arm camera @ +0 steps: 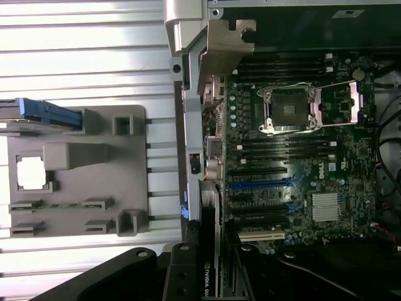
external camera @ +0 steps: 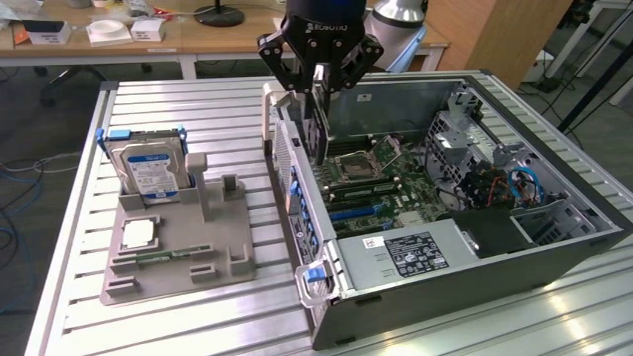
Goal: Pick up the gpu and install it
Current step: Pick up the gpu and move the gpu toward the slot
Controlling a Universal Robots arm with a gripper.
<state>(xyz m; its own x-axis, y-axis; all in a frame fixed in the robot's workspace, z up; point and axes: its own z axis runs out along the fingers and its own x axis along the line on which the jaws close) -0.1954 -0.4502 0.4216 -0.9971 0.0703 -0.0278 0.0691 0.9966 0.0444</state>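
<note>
Slatted worktop [external camera: 178, 104] carries open PC case [external camera: 554, 259], mobo [external camera: 396, 185] inside. Grey holder [external camera: 178, 267] just beside case: hard drive [external camera: 148, 170] upright, CPU chip [external camera: 138, 234], memory stick [external camera: 163, 256]. Hand [external camera: 319, 81] half-closed, clamped on gpu [external camera: 319, 130], card hanging edge-down above mobo, near case's rear wall.

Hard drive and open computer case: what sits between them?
Exterior view: upright posts of the gray holder, then a strip of table slats.

The claw [external camera: 322, 85] grips the gpu [external camera: 319, 126] on edge, the card hanging into the open computer case [external camera: 554, 245] just inside its perforated panel. Beside the case, a grey holder [external camera: 188, 252] on the desk [external camera: 198, 111] carries a hard drive [external camera: 148, 169].
</note>
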